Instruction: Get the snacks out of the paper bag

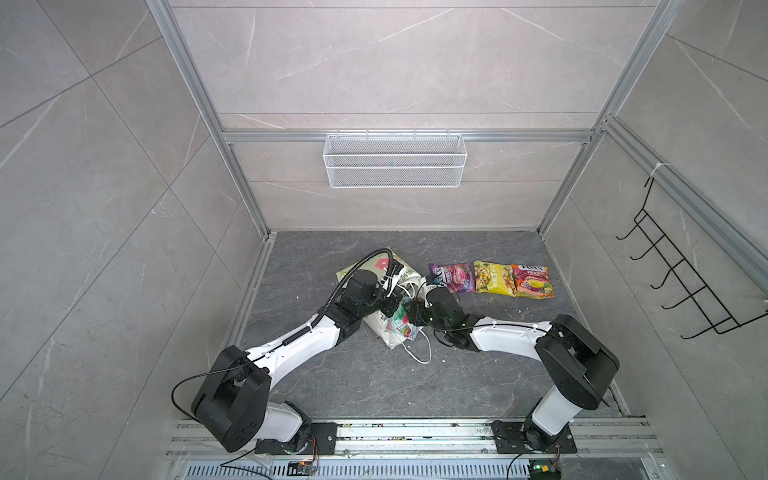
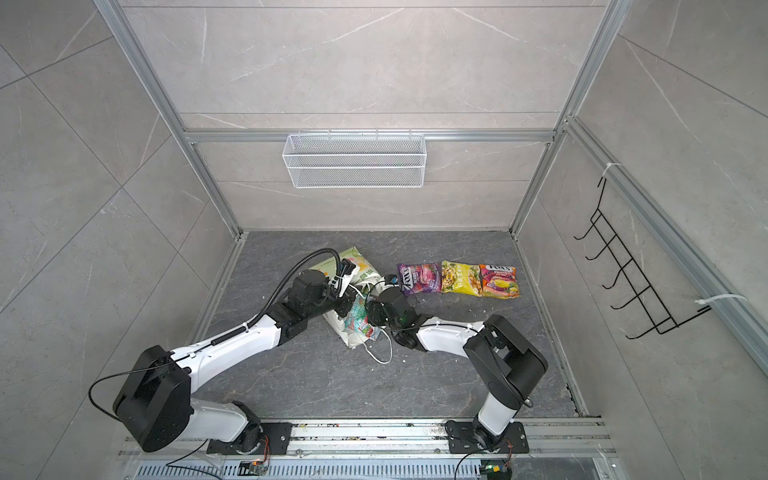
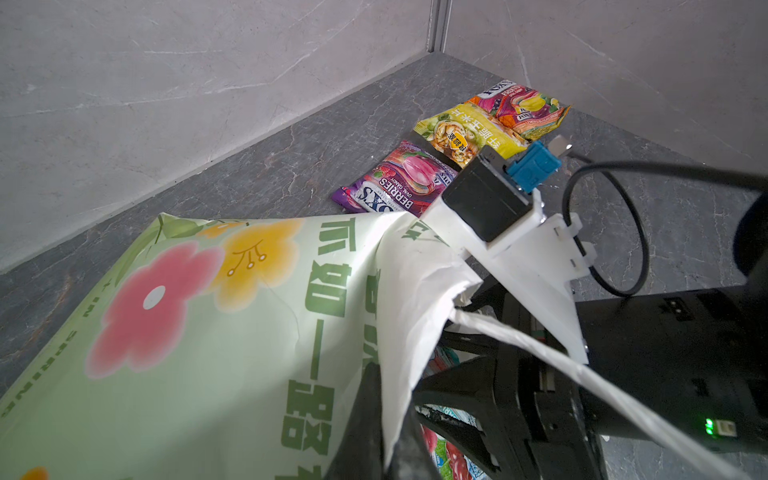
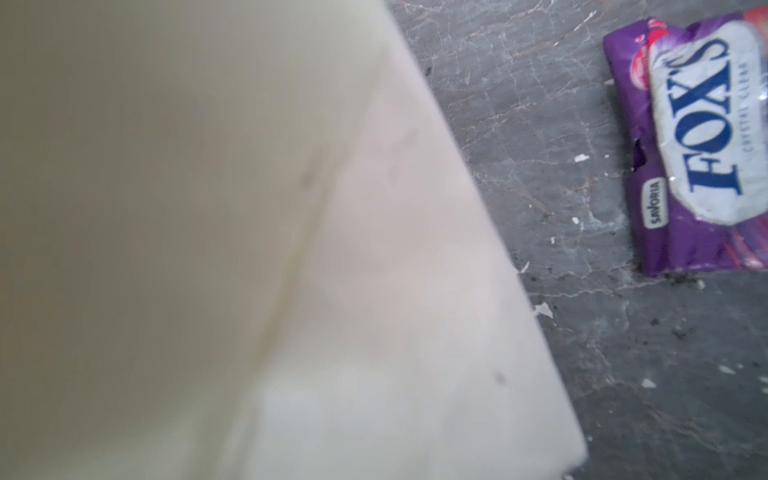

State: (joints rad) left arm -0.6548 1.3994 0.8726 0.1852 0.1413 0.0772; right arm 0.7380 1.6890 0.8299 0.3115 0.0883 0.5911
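The paper bag (image 1: 365,270) (image 2: 357,259) (image 3: 208,332) lies on its side mid-floor, mouth toward the arms. My left gripper (image 1: 392,303) (image 2: 347,305) (image 3: 388,386) is shut on the bag's white rim. My right gripper (image 1: 409,309) (image 2: 368,311) (image 3: 432,401) is at the mouth, fingers apart, over a teal-red snack (image 1: 401,326) (image 2: 359,324) (image 3: 453,461) lying half out. Three snacks lie in a row to the right: purple (image 1: 453,278) (image 2: 419,278) (image 3: 395,187) (image 4: 698,145), yellow-green (image 1: 494,278) (image 2: 460,277) (image 3: 465,133), red-pink (image 1: 532,281) (image 2: 498,281) (image 3: 523,104). In the right wrist view, bag paper (image 4: 291,249) hides the jaws.
A white wire mesh basket (image 1: 395,160) (image 2: 353,160) hangs on the back wall. A black wire hook rack (image 1: 681,266) (image 2: 636,266) is on the right wall. The bag's white cord handle (image 1: 419,353) (image 3: 582,374) trails on the floor toward the front.
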